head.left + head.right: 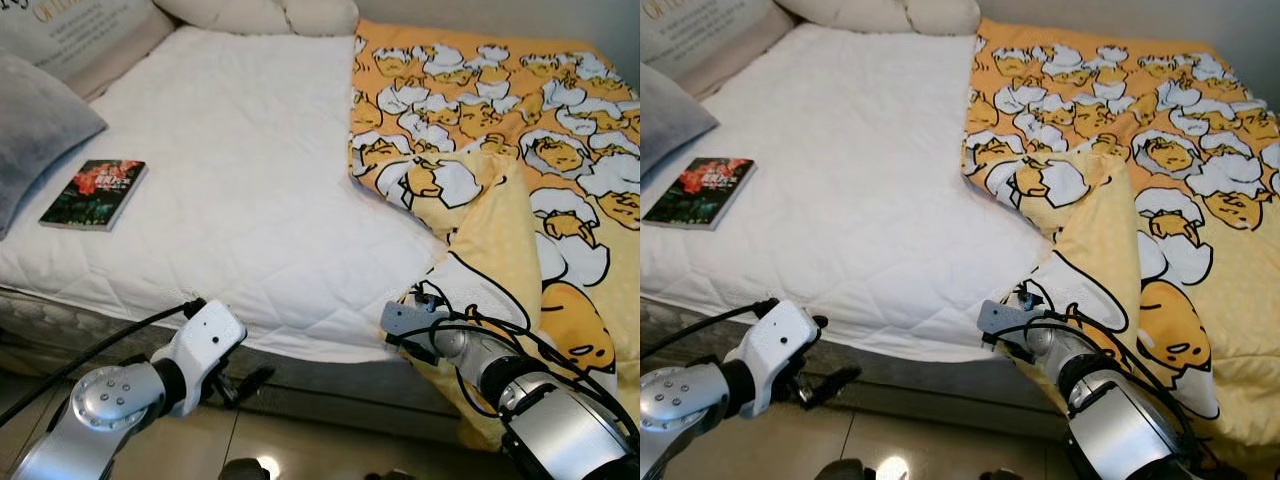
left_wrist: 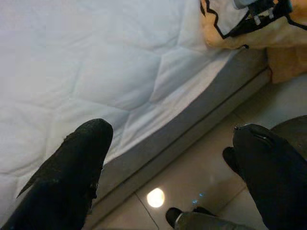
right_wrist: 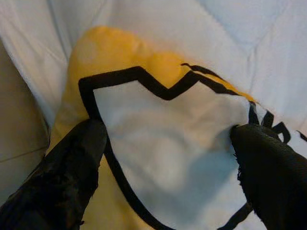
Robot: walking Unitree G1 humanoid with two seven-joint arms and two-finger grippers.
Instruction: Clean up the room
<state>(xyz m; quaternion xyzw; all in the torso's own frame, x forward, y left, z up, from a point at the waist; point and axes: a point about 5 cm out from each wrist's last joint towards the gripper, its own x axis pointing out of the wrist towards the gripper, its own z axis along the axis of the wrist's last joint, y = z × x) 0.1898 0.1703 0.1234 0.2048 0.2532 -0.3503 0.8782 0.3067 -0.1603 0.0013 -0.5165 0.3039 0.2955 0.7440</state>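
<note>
Right gripper (image 3: 165,139) reaches to the blanket (image 1: 520,200) corner, fingers spread astride it. Left gripper (image 2: 172,158) hangs low beside the mattress (image 1: 230,180) edge, fingers apart.

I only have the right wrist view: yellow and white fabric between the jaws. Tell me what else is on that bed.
Observer: A book lies flat on the white mattress cover, far over on the robot's left, beside a grey pillow.
Operator: Report where the blanket covers.
Observer: The yellow cartoon blanket covers the bed's right part; its near corner is folded back.
Operator: Give me the other arm.
Observer: The left gripper hangs below the bed's edge over the tiled floor, jaws open and holding nothing.
Operator: And mine?
Observer: The right gripper sits open at the blanket's hanging corner.
</note>
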